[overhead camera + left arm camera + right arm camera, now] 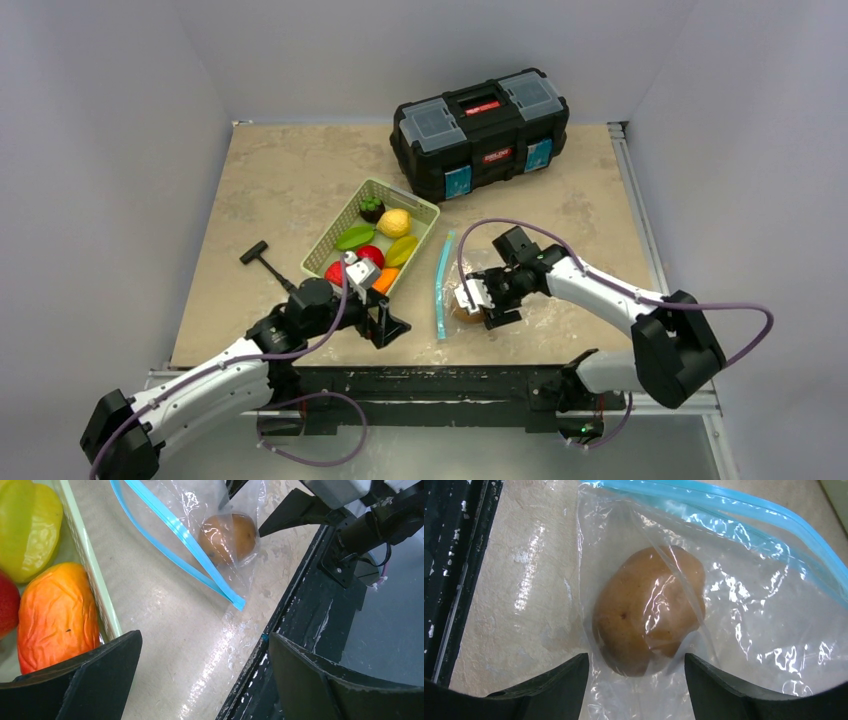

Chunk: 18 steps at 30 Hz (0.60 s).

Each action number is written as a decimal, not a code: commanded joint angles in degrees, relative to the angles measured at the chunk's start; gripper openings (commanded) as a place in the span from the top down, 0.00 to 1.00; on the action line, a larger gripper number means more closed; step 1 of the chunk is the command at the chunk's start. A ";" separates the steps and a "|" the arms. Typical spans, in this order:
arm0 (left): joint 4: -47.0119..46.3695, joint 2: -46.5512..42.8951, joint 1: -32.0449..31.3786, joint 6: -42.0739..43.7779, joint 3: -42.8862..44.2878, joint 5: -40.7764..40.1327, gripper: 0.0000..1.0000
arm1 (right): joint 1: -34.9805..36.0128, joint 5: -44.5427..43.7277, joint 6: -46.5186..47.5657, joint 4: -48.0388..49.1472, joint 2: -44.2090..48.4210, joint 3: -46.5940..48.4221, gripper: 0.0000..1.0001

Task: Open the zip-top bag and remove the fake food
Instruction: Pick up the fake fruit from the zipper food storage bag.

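The clear zip-top bag (452, 268) lies flat on the table right of the basket, its teal zip strip (443, 280) toward the basket. In the left wrist view the strip (175, 535) shows as two lines that part toward the far end. One piece of fake food, a brown potato (644, 615), lies inside the bag (764, 620). My right gripper (636, 665) is open and low over the bag, its fingers either side of the potato's near end. My left gripper (205, 645) is open and empty above bare table between the basket and the bag. The other fruits (394, 222) lie in the basket.
The pale green lattice basket (425, 210) holds several fruits, an orange one (55, 615) nearest my left gripper. A black toolbox (480, 130) stands at the back. A black T-handled tool (262, 258) lies left of the basket. The black front rail (430, 380) runs close below both grippers.
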<state>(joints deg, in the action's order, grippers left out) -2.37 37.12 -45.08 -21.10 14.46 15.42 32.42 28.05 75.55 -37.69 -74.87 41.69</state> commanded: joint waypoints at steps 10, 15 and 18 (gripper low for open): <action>-9.35 3.95 -4.07 13.01 -2.26 5.13 0.09 | 2.03 -6.20 4.68 2.64 -2.83 0.35 0.47; -9.63 9.56 -10.27 16.92 -0.59 -0.96 0.10 | 2.03 -5.41 8.28 2.99 -2.06 -0.28 0.54; -9.33 13.19 -14.12 19.83 0.75 -6.18 0.10 | 2.03 -4.46 10.52 2.43 -1.40 -0.57 0.55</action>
<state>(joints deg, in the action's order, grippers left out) -9.34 46.70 -55.09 -7.29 12.84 16.10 34.20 23.14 81.21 -35.33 -78.19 41.71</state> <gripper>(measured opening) 0.904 0.458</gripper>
